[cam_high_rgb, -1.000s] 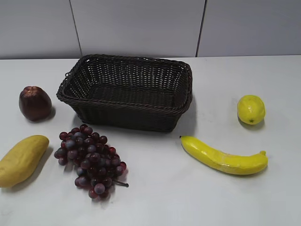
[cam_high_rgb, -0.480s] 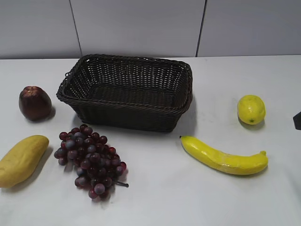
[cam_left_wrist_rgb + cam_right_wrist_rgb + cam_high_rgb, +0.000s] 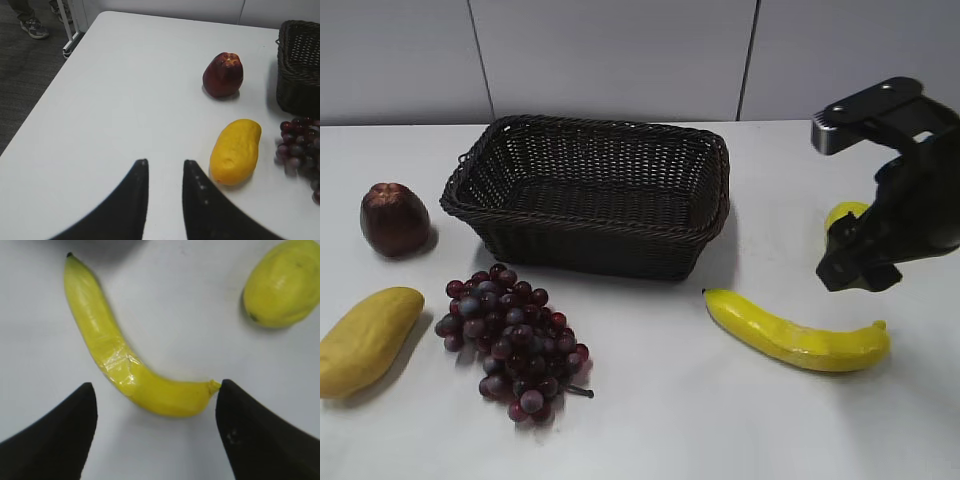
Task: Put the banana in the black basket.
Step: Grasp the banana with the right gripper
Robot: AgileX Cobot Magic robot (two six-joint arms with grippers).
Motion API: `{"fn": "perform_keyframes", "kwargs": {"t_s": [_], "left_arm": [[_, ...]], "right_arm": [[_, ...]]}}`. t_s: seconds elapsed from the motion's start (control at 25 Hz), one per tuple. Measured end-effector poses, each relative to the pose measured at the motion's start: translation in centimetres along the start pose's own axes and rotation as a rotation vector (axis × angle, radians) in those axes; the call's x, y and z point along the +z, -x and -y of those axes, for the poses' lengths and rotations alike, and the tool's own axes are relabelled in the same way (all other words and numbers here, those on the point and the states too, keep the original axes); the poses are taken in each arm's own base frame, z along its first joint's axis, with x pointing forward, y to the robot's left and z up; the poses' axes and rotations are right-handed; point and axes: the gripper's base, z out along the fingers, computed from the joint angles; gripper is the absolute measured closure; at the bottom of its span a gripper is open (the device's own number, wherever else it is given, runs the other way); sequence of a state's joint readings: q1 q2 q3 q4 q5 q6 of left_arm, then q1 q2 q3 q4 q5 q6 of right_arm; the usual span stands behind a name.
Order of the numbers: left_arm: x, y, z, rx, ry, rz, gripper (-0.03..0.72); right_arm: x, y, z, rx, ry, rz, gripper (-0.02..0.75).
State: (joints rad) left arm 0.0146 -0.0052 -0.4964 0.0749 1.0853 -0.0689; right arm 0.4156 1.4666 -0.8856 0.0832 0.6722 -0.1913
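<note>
The banana (image 3: 795,340) lies on the white table, right of and in front of the black basket (image 3: 590,245). It is long, curved and bright yellow with a dark tip. My right gripper (image 3: 855,270) hangs just above the banana's stem end. In the right wrist view the right gripper (image 3: 156,384) is wide open, and the banana (image 3: 125,365) lies between and just beyond its fingertips, untouched. My left gripper (image 3: 165,161) is open and empty over bare table at the far left. It does not show in the exterior view. The basket's corner (image 3: 300,65) shows in the left wrist view.
A lemon (image 3: 845,212) sits behind the banana, partly hidden by my right arm; it also shows in the right wrist view (image 3: 282,285). On the left are a mango-like fruit (image 3: 365,340), purple grapes (image 3: 515,340) and a dark red fruit (image 3: 393,218).
My right arm has come in from the right edge and now hangs over the lemon and the banana's stem end. The fruits and the basket have not moved.
</note>
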Motion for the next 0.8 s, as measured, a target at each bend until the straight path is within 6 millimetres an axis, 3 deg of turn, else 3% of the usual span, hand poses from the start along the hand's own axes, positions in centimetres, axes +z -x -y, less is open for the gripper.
{"fn": "perform_keyframes", "kwargs": {"t_s": [0.16,0.4,0.8], "left_arm": [[0.0,0.0,0.0,0.000,0.000,0.000,0.458],[0.0,0.0,0.0,0.000,0.000,0.000,0.458],[0.0,0.0,0.0,0.000,0.000,0.000,0.458]], "right_arm": [[2.3,1.0,-0.8,-0.035,0.024,-0.065,0.148],[5.3,0.8,-1.2,-0.053,0.058,-0.158,0.148],[7.3,0.9,-1.2,-0.165,0.077,-0.143,0.136]]}}
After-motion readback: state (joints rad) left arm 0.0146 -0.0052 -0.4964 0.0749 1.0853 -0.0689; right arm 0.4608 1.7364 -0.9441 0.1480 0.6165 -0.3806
